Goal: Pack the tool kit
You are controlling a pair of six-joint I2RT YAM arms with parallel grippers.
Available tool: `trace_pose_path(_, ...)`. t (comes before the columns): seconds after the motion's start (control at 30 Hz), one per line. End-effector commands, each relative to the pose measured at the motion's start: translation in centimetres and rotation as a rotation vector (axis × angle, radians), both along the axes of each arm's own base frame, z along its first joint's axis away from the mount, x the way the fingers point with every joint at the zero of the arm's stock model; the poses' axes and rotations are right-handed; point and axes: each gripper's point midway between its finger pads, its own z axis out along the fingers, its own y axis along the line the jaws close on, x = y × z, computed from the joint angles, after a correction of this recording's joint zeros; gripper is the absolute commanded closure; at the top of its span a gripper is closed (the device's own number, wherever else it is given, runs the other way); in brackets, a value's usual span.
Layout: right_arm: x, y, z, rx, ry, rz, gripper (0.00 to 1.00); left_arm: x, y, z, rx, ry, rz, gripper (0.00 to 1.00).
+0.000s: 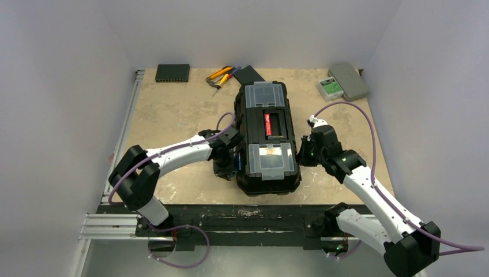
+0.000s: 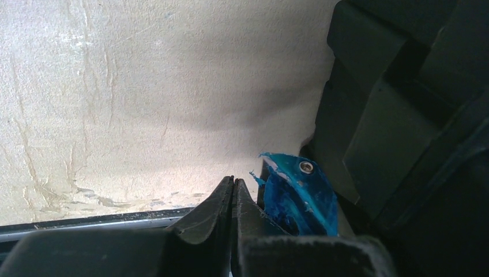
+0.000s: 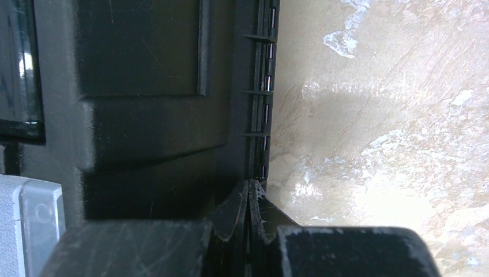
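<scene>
The black toolbox (image 1: 267,138) lies shut in the middle of the table, red label on its lid handle (image 1: 267,123) and a clear-lidded compartment at each end. My left gripper (image 1: 226,164) is shut and empty against the box's left side, just beside a blue latch (image 2: 303,193). My right gripper (image 1: 304,151) is shut and empty, its tips at the hinged right edge of the toolbox (image 3: 173,104). Yellow-handled and red-handled hand tools (image 1: 222,77) lie loose at the table's far edge.
A flat black rectangular box (image 1: 172,73) lies at the far left. A dark flat piece (image 1: 250,73) lies behind the toolbox. A small clear box (image 1: 348,80) with a green label (image 1: 330,87) lies at the far right. Purple cables loop by both arms.
</scene>
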Motion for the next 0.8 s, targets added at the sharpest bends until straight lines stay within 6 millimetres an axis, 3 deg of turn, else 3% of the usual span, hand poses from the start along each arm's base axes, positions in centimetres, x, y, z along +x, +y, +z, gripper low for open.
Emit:
trace_pose_path(0.0,-4.2,6.4,-2.6,0.252,0.214,0.218,1.00,2.0,-9.1,2.0,-0.362,-0.076,-0.104,1.00)
trace_pose_path(0.4,-4.2,6.7,-2.5,0.261,0.224,0.235,1.00,2.5,-11.9,1.9,-0.464,-0.069,-0.132,1.00)
trace_pose_path(0.77,-3.9,7.0,-2.1,0.261,0.217,0.245,1.00,4.2,-14.0,3.5,-0.564,-0.141,-0.120,1.00)
